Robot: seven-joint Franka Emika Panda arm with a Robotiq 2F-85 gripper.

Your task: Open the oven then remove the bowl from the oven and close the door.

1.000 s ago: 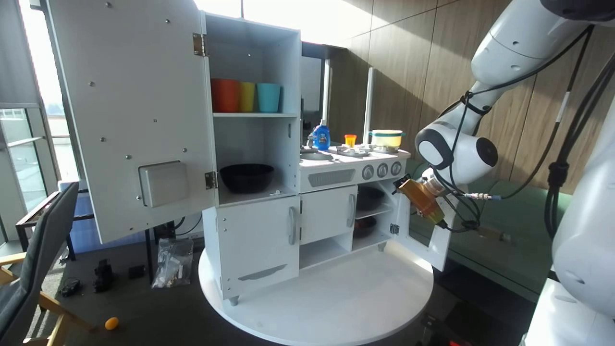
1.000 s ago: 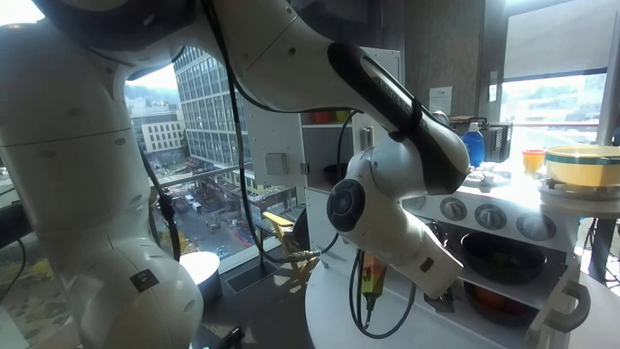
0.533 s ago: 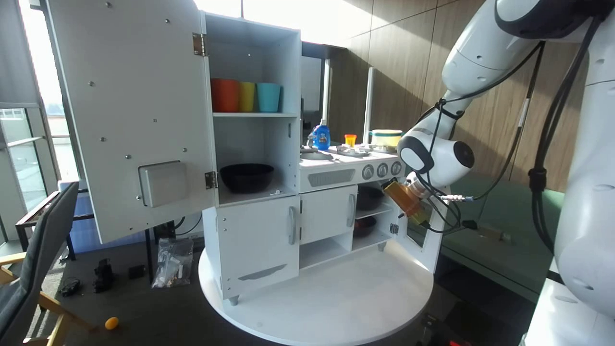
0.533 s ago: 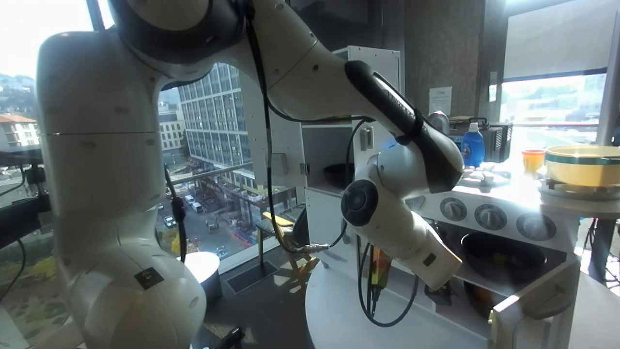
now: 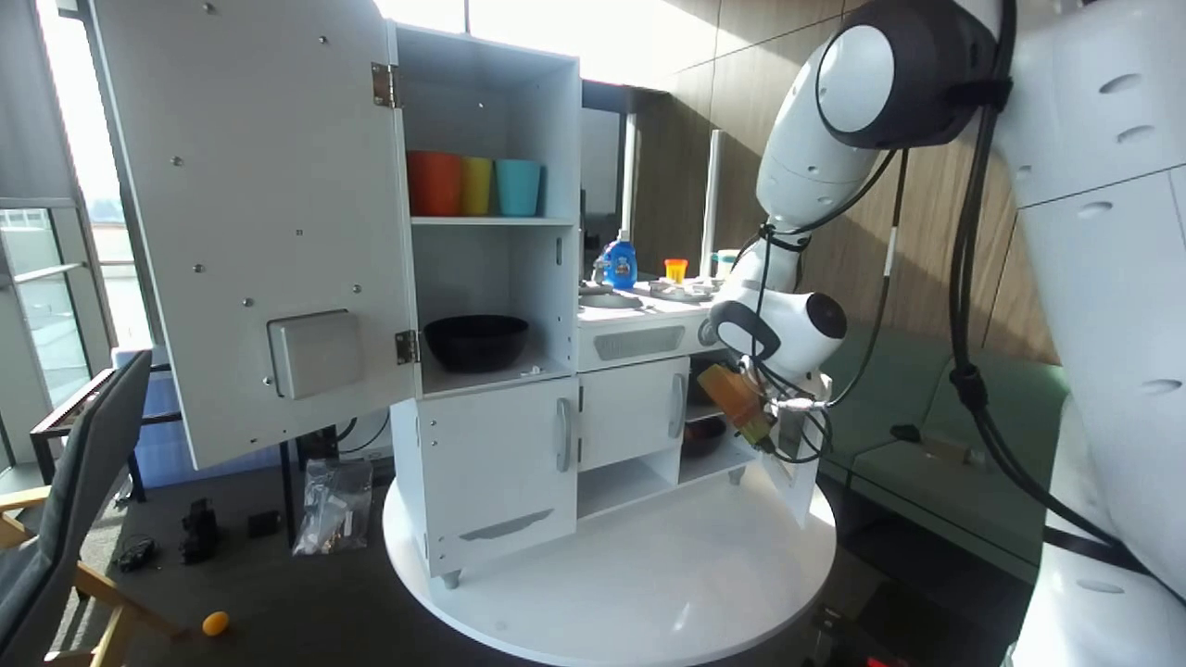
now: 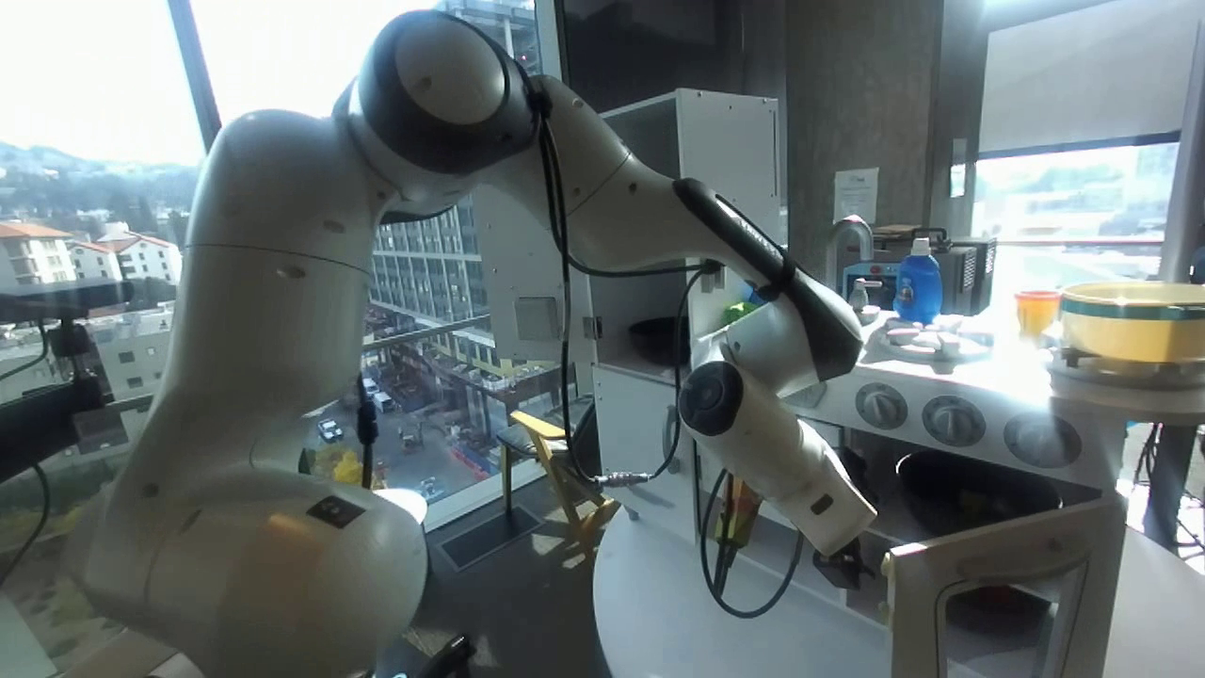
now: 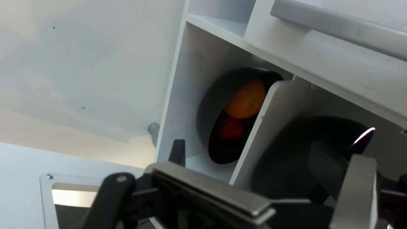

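Observation:
The oven (image 6: 1111, 461) stands open. The dark bowl (image 6: 979, 490) sits on its upper shelf; in the wrist view the bowl (image 7: 286, 165) fills the upper compartment at the right. The door (image 6: 1092, 603), a white frame with a window, is part-open beside the arm; its inner side shows in an exterior view (image 5: 799, 491) and at lower left in the wrist view (image 7: 22, 184). My gripper (image 6: 843, 565) is in front of the oven opening. In the wrist view my gripper (image 7: 259, 171) is open and empty, its right finger overlapping the bowl; contact cannot be told.
A second dark bowl (image 7: 206, 114) with orange and red things lies on the lower shelf. A shelf edge (image 7: 254, 133) divides the compartments. A cupboard handle (image 7: 343, 27) is close by. On the stove top stand a yellow pot (image 6: 1130, 334), an orange cup (image 6: 1036, 311) and a blue bottle (image 6: 919, 287).
My arm and gripper have moved left in an exterior view, across the oven front. The door's free edge has swung the same way, so the door is less open. The bowls have not moved.

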